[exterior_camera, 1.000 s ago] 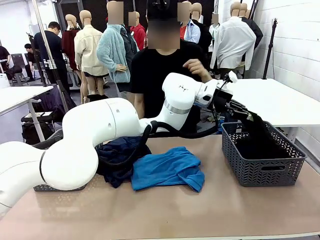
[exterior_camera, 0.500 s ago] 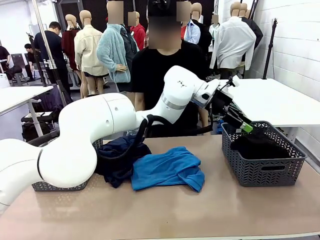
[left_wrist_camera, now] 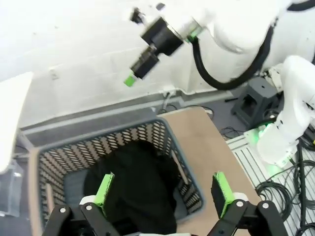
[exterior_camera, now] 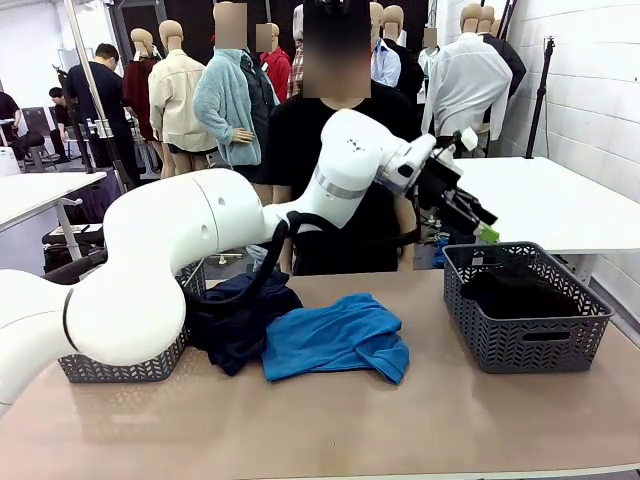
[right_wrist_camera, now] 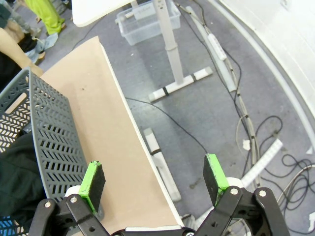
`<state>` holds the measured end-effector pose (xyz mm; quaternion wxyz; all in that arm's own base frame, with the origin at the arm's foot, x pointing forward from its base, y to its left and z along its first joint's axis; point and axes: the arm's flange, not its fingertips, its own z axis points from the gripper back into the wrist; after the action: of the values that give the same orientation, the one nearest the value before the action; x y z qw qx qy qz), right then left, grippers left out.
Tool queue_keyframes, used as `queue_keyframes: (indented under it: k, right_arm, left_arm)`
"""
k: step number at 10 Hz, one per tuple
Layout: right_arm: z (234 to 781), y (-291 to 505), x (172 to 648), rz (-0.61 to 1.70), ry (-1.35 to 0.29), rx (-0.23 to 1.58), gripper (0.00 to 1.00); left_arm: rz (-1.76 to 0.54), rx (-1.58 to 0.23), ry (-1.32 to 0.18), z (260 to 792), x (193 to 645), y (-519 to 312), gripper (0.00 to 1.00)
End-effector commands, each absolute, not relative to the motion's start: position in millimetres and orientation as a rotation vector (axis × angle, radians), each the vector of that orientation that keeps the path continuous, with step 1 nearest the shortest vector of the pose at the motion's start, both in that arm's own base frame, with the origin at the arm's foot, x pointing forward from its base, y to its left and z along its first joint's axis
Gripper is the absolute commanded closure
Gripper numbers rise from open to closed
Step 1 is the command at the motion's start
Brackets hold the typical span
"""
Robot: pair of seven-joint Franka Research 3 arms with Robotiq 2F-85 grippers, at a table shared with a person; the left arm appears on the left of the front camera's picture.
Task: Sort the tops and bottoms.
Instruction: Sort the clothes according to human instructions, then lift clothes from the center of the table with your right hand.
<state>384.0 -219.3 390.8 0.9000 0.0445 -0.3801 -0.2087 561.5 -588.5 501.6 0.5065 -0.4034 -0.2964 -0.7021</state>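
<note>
Left fingers (left_wrist_camera: 104,189) are standing wide apart, with nothing between the green pads. They are hanging over the right basket (left_wrist_camera: 162,135), a grey one sitting by the right edge of the surface (exterior_camera: 420,430), and looking down on a black garment (left_wrist_camera: 138,182) lying bunched inside it. From the front, the left arm (exterior_camera: 200,240) is reaching across from the left edge, its fingers raised above the basket's far-left corner and clear of the rim.

Right fingers (right_wrist_camera: 92,179) are also spread and holding nothing. They are hovering just off the right edge of the surface and pointing down at grey floor (right_wrist_camera: 221,98) with cables (right_wrist_camera: 246,132) trailing over it. The basket wall and a bit of the black garment are showing at the left of that view.

On the surface, near to far:
- A blue top (exterior_camera: 335,338) is lying crumpled about mid-surface, well apart from the right basket.
- A dark navy garment (exterior_camera: 235,320) is lying heaped, touching the blue top on its left and running a little behind it.
- A left basket (exterior_camera: 130,365), also grey, is sitting at the left edge, mostly hidden by the arm, so I cannot tell what is in it.
- A person (exterior_camera: 330,150) in a black top is standing at the far edge, behind the arm.
</note>
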Motion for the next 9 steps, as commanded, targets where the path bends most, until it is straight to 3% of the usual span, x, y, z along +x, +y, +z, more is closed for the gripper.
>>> queue_keyframes:
  k: [1, 2, 9]
  right_arm:
    - [393, -217, 384, -0.439, -0.777, 0.092, 0.0]
    - [393, -217, 384, -0.439, -0.777, 0.092, 0.0]
    - [393, -217, 384, -0.439, -0.777, 0.092, 0.0]
  left_arm:
    - [-1.687, -0.822, -0.825, 568, 646, -640, 0.0]
    - [-1.693, -0.973, -0.715, 502, 562, -588, 0.0]
    - [-1.693, -0.973, -0.715, 502, 562, -588, 0.0]
